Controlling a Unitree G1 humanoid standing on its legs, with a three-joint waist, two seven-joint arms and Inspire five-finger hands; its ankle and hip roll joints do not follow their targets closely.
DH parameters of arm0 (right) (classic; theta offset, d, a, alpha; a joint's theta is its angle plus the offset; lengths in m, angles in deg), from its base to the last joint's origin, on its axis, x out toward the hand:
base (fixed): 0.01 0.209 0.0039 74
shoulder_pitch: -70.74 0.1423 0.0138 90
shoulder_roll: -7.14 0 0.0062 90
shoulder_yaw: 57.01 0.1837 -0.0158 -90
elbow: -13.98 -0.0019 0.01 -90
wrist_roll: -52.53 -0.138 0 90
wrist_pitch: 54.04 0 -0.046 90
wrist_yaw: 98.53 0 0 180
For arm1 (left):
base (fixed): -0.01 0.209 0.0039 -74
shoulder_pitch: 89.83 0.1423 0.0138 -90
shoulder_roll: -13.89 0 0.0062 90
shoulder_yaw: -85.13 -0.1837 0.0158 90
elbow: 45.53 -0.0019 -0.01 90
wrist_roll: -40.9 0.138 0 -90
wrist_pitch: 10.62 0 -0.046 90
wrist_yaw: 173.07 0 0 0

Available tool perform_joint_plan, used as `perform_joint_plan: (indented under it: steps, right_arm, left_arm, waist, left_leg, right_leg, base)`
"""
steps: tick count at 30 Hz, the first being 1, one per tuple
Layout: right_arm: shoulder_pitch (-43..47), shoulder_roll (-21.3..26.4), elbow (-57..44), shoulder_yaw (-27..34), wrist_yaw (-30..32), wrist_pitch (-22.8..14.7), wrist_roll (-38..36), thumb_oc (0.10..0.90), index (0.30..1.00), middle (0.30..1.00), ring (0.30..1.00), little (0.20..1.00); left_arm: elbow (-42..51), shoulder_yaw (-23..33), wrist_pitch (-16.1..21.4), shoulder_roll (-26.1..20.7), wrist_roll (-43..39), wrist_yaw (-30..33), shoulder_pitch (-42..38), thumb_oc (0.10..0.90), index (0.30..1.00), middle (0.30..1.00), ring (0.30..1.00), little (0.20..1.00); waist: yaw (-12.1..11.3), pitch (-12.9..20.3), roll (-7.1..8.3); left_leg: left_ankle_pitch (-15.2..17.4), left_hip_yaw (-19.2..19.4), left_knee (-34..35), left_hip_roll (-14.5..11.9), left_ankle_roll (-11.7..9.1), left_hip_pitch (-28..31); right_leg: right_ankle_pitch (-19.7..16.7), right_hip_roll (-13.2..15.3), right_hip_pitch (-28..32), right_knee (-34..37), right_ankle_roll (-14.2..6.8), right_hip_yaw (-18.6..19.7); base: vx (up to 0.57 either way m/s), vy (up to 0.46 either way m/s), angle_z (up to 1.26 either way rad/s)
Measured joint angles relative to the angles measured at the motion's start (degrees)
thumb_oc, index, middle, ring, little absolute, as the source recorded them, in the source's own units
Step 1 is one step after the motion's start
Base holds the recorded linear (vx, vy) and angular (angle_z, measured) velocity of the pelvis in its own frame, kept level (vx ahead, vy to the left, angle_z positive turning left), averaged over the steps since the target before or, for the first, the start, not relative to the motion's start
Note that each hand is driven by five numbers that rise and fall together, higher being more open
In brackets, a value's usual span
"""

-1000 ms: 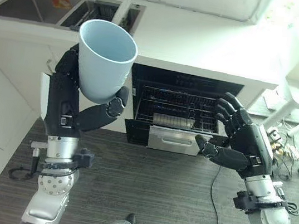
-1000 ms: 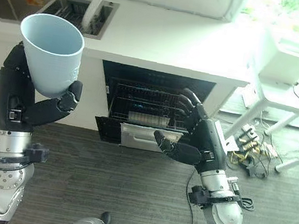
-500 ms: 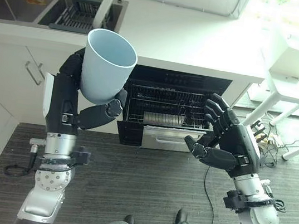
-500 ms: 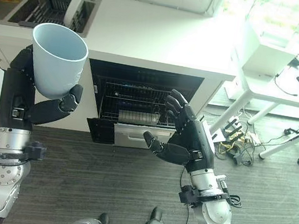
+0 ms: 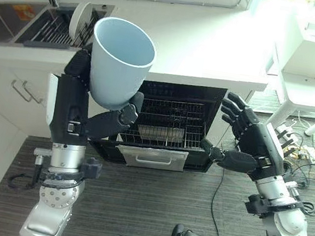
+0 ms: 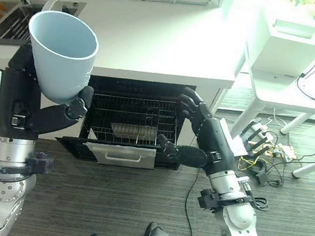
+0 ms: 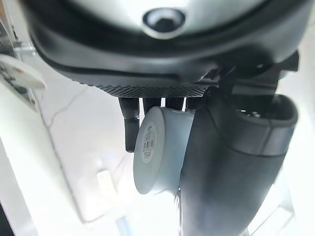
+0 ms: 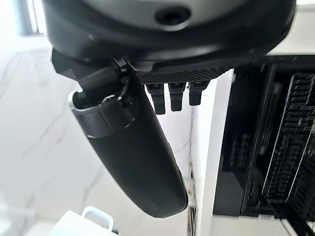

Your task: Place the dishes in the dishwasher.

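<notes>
**A:** Left eye view: where's the cup?
**B:** Pale blue cup (image 5: 120, 62) is up in the left robot hand (image 5: 91, 108), mouth upward and tilted a little, fingers behind it and thumb curled across its lower front. Left wrist view shows its round base with a label, clamped between thumb and fingers.
**A:** Relative to the dishwasher?
**B:** Held above and left of the open dishwasher (image 5: 168, 125), in front of the white desk (image 5: 215, 49) edge. Wire rack (image 5: 166, 122) is visible inside, door (image 5: 152, 156) is down.
**A:** Right side?
**B:** Right robot hand (image 6: 210, 143) holds nothing, fingers spread and straight, raised in front of the dishwasher's right side.
**A:** Anything else?
**B:** Sink (image 5: 53, 22) with a dish rack and a white plate (image 5: 77, 20) at the desk's far left. White side table (image 6: 304, 86) well right.
</notes>
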State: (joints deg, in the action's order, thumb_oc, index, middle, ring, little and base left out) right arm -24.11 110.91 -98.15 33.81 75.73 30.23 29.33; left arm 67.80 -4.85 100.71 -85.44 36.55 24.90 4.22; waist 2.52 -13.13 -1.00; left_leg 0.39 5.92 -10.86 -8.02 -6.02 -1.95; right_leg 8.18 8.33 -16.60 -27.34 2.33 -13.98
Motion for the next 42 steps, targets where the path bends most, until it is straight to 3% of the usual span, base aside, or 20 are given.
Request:
perform_joint_plan:
  steps: [3,6,9,12,15,16,17,18,19,21,22,24,25,26,27,29,34,39,40,42]
  right_arm:
    - [-1.5,0.0,0.0,0.3,0.0,0.2,0.0,0.800,0.900,0.900,0.900,0.900]
    - [-1.4,-0.8,1.3,-0.6,-0.1,0.3,0.6,0.800,0.900,0.900,0.900,0.900]
    - [-1.9,-0.7,2.6,-0.8,0.2,0.6,0.7,0.800,0.900,0.900,0.900,0.900]
    - [-2.0,-0.3,2.4,-0.6,0.1,0.7,0.4,0.800,0.900,0.900,0.900,0.900]
    - [-5.2,-3.3,1.1,-0.7,-1.6,1.9,-2.3,0.800,0.900,0.900,0.900,0.900]
    - [-5.9,-6.0,0.0,-1.7,-1.9,2.3,-2.9,0.800,0.900,0.900,0.900,0.900]
    - [-6.3,-7.0,-0.6,-3.0,-2.4,2.3,-3.0,0.800,0.900,0.900,0.900,0.900]
    - [-5.5,-8.9,-0.7,-4.9,-1.8,2.6,-4.3,0.800,0.900,0.900,0.900,0.900]
    - [-2.6,-11.5,0.7,-7.4,-1.3,3.1,-5.3,0.800,0.900,0.900,0.900,0.900]
    - [-0.7,-11.4,0.2,-8.5,-0.9,3.1,-6.3,0.800,0.900,0.900,0.900,0.900]
    - [-0.8,-12.1,1.5,-8.6,0.6,3.1,-6.3,0.800,0.900,0.900,0.900,0.900]
    - [-1.0,-10.6,4.8,-9.4,1.1,3.1,-6.3,0.800,0.900,0.900,0.900,0.900]
    - [-0.2,-10.8,5.0,-9.4,0.7,2.7,-6.3,0.800,0.900,0.900,0.900,0.900]
    - [0.7,-11.0,4.7,-8.9,-0.2,1.9,-6.3,0.800,0.900,0.900,0.900,0.900]
    - [1.8,-10.0,3.6,-8.9,-0.5,1.6,-6.3,0.800,0.900,0.900,0.900,0.900]
    - [0.3,-9.8,3.9,-9.1,-0.6,2.5,-6.2,0.800,0.900,0.900,0.900,0.900]
    - [2.7,-7.6,2.5,-9.0,-0.8,2.8,-6.2,0.800,0.900,0.900,0.900,0.900]
    - [3.1,-2.3,1.8,-4.0,-0.6,3.5,-6.3,0.800,0.900,0.900,0.900,0.900]
    - [2.9,-0.6,1.8,-3.3,-0.6,3.8,-6.3,0.800,0.900,0.900,0.900,0.900]
    - [2.5,-0.1,1.8,-1.8,-1.0,4.2,-6.3,0.800,0.900,0.900,0.900,0.900]
  left_arm:
    - [-1.3,-0.1,0.4,2.3,0.0,-0.4,0.0,0.400,0.300,0.300,0.300,0.300]
    - [-3.9,-1.1,1.9,2.4,-0.1,-0.3,-0.5,0.400,0.300,0.300,0.300,0.300]
    - [-5.8,-1.0,3.2,2.4,-2.2,-0.2,-0.6,0.400,0.300,0.300,0.300,0.300]
    - [-7.3,-0.5,4.1,2.0,-2.2,0.4,-0.9,0.400,0.300,0.300,0.300,0.300]
    - [-8.0,0.3,4.0,1.2,-2.2,0.1,-1.3,0.400,0.300,0.300,0.300,0.300]
    - [-7.9,0.5,4.1,1.5,-2.2,0.1,-1.8,0.400,0.300,0.300,0.300,0.300]
    - [-7.9,0.6,4.0,1.5,-2.2,0.2,-1.8,0.400,0.300,0.300,0.300,0.300]
    - [-8.1,0.2,3.5,0.8,-2.0,0.2,-3.4,0.400,0.300,0.300,0.300,0.300]
    - [-10.1,-0.6,2.9,0.3,-1.9,0.2,-5.5,0.400,0.300,0.300,0.300,0.300]
    - [-10.7,-0.2,1.5,-1.7,-1.3,1.2,-5.0,0.400,0.300,0.300,0.300,0.300]
    - [-12.5,-0.5,1.1,-1.6,0.4,2.8,-5.4,0.400,0.300,0.300,0.300,0.300]
    - [-14.0,-0.9,0.1,-1.2,2.9,4.1,-5.9,0.400,0.300,0.300,0.300,0.300]
    - [-17.1,-0.5,0.4,-1.1,3.6,4.1,-8.4,0.400,0.300,0.300,0.300,0.300]
    - [-17.6,0.0,0.9,-3.3,3.9,4.2,-9.3,0.400,0.300,0.300,0.300,0.300]
    - [-16.8,1.2,0.5,-2.6,4.7,4.2,-8.9,0.400,0.300,0.300,0.300,0.300]
    - [-16.6,0.4,-0.7,-0.7,5.2,3.4,-7.1,0.400,0.300,0.300,0.300,0.300]
    - [-9.6,0.5,-1.2,-0.7,5.0,5.3,-2.8,0.400,0.300,0.300,0.300,0.300]
    - [-3.9,-1.6,-0.9,-0.7,4.8,5.1,-4.3,0.400,0.300,0.300,0.300,0.300]
    - [-3.9,-2.1,-0.9,-0.7,4.7,5.1,-4.4,0.400,0.300,0.300,0.300,0.300]
    - [-3.4,-2.4,-0.9,-0.1,4.6,5.1,-3.2,0.400,0.300,0.300,0.300,0.300]
  waist:
    - [0.5,0.0,-0.83]
    - [0.0,-0.4,-3.22]
    - [-1.3,-1.0,-2.64]
    - [-1.3,-1.0,-2.57]
    - [-1.5,-0.5,1.78]
    - [-3.2,0.1,3.34]
    - [-3.3,0.8,4.87]
    - [-3.9,0.6,6.75]
    - [-4.6,0.5,6.60]
    - [-4.7,0.7,6.70]
    - [-3.5,0.6,5.59]
    - [-2.6,-0.2,4.52]
    - [-2.9,-3.7,7.15]
    - [-2.0,-4.1,8.49]
    - [-1.4,-5.3,7.39]
    - [-1.2,-8.2,5.44]
    - [-1.3,-7.7,4.96]
    - [0.0,-4.8,2.87]
    - [0.4,-4.5,2.90]
    - [-0.1,-4.0,2.67]
  left_leg:
    - [0.9,1.5,-0.4,1.6,0.2,-0.2]
    - [3.2,1.4,-5.6,-1.4,-0.3,-10.4]
    - [4.0,2.0,-8.0,-3.1,0.0,-14.9]
    - [3.4,2.2,-8.7,-1.8,1.8,-13.9]
    - [3.6,3.7,-6.9,4.3,2.7,-12.2]
    - [9.5,2.9,-14.2,5.9,6.9,-11.4]
    - [9.7,3.3,-13.9,7.5,8.0,-11.3]
    - [10.6,3.4,-16.2,9.1,10.3,-11.4]
    - [11.9,3.4,-17.6,8.8,11.5,-11.1]
    - [12.0,3.1,-15.4,9.1,12.9,-11.0]
    - [11.7,2.7,-15.1,8.9,13.8,-10.5]
    - [9.4,4.5,-9.3,9.8,14.5,-8.4]
    - [10.1,1.8,-15.1,12.2,3.9,-11.1]
    - [15.6,1.0,-25.0,9.7,9.0,-15.4]
    - [16.7,2.0,-24.0,4.0,8.1,-14.5]
    - [16.4,-0.1,-22.4,4.5,6.8,-12.3]
    - [13.9,-0.6,-12.7,2.6,2.3,-3.0]
    - [5.5,0.1,-4.2,-1.0,-2.5,1.9]
    - [3.8,0.1,-3.9,-0.9,-2.9,2.6]
    - [0.4,0.0,-4.8,-0.9,-0.6,2.3]
  right_leg:
    - [0.1,0.4,1.3,0.5,0.1,-0.6]
    - [1.7,0.6,1.2,0.4,0.1,-2.8]
    - [1.9,2.7,1.1,0.2,-0.8,-2.8]
    - [0.2,5.6,1.7,1.6,-5.2,-1.0]
    - [0.2,8.8,5.2,8.5,-8.6,2.8]
    - [-2.3,10.9,7.1,8.4,-12.6,2.9]
    - [-2.4,12.0,7.8,9.6,-12.5,3.0]
    - [-8.0,12.7,10.0,11.5,-11.1,2.9]
    - [-9.4,12.8,11.0,11.0,-11.8,2.1]
    - [-6.8,8.6,12.6,8.8,-12.5,1.3]
    - [-9.6,7.9,12.9,9.1,-12.6,2.2]
    - [-4.9,3.4,7.4,6.2,-11.6,2.3]
    - [-3.1,4.5,2.9,5.8,-10.5,5.1]
    - [-2.2,9.3,-2.2,3.6,-12.8,9.8]
    - [-3.4,11.6,-4.9,3.8,-16.1,11.3]
    - [-4.2,9.7,-6.0,7.5,-16.1,11.8]
    - [-9.1,3.4,1.2,6.7,-8.6,6.5]
    - [-3.5,-0.1,2.4,2.7,-3.8,2.8]
    - [-1.8,0.0,3.1,2.4,-3.0,2.6]
    - [-1.1,0.1,3.8,2.0,-1.9,2.9]
  base:
    - [0.05,0.129,0.19]
    - [0.13,0.279,0.45]
    - [0.11,0.285,-0.02]
    - [0.13,0.318,-0.28]
    - [0.14,0.279,0.27]
    - [0.18,0.389,0.34]
    - [0.19,0.381,0.34]
    - [0.17,0.299,0.32]
    - [0.21,0.259,0.23]
    - [0.22,0.218,0.03]
    - [0.16,0.001,-0.10]
    - [0.29,-0.322,-0.48]
    - [0.46,-0.544,-0.54]
    - [0.48,-0.527,-0.43]
    - [0.34,-0.436,-0.24]
    - [0.36,-0.514,0.07]
    - [0.29,-0.404,0.10]
    - [0.16,-0.250,0.15]
    - [0.10,-0.126,0.24]
    - [0.08,-0.022,-0.01]
